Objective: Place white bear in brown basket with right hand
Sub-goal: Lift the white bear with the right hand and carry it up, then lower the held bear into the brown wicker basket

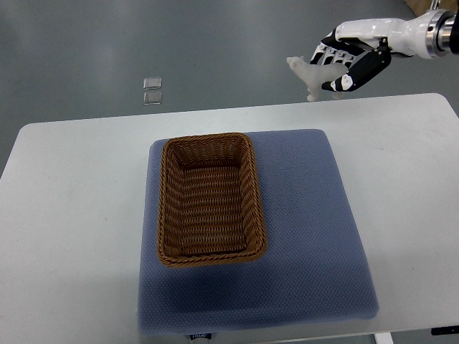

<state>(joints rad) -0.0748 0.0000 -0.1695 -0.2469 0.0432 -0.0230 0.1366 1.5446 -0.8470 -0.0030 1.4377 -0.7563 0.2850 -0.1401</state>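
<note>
Brown wicker basket sits approx. centre of the scene, rectangular, long side running away from the robot's side, nothing in it. Everything else placed relative to that basket.

Under the basket: a blue-grey padded mat, squarish, the basket resting on its left half, so lots of bare mat shows to the basket's right and a strip on the near side. A small dark tag pokes out of the mat's near edge. Mat lies on a white table w/ rounded corners, which spreads well past the basket on both sides.

Right hand is up beyond the basket's far-right corner, well apart from it, past the table's far edge and over the grey floor. Arm comes in from the right edge, white shell w/ black palm parts. Fingers are curled round the white bear, which sticks out toward the left of the hand; a pale limb or ear points up-left, another bit hangs below. Bear is off the table, carried in the air, not over the basket. Details of the toy too small to make out.

Beyond the basket's far-left corner, on the floor, two small clear squarish pieces lie one just behind the other; can't tell what they are.
</note>
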